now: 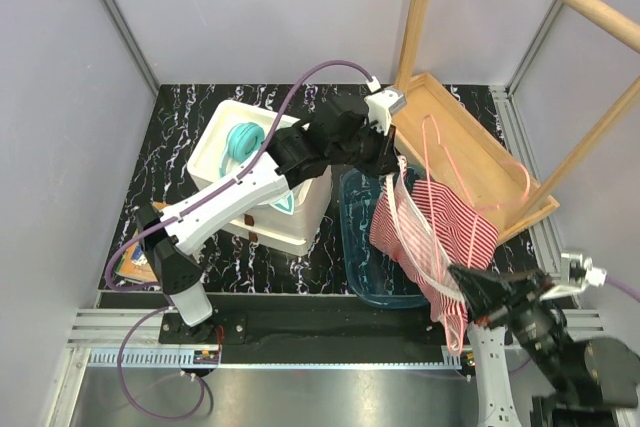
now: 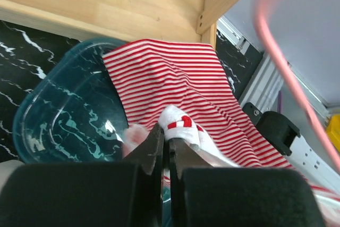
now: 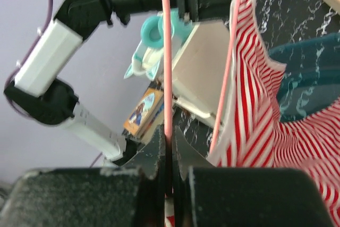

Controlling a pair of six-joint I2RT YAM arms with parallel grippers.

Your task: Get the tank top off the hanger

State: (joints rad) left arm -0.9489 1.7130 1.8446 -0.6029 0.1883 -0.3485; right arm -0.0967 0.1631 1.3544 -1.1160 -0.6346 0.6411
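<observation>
A black table (image 1: 300,272) with white marble-like veining fills the floor of the grey-walled cell. A strip of silver metal rail (image 1: 300,359) runs along its near edge.

Four things rest directly on it:
- A white square plastic bin (image 1: 262,235) stands left of centre.
- A translucent blue-green plastic tub (image 1: 356,247) sits just beside the bin on its right; whether they touch cannot be told.
- A shallow light wooden tray (image 1: 470,147) – the base of a pole rack – lies at the far right, angled to the table's edges.
- A small colourful printed booklet (image 1: 135,259) lies at the near left.

Soft striped cloth tank top (image 1: 440,222), glossy pink hanger (image 3: 167,78), pale wood tray (image 1: 480,162)
</observation>
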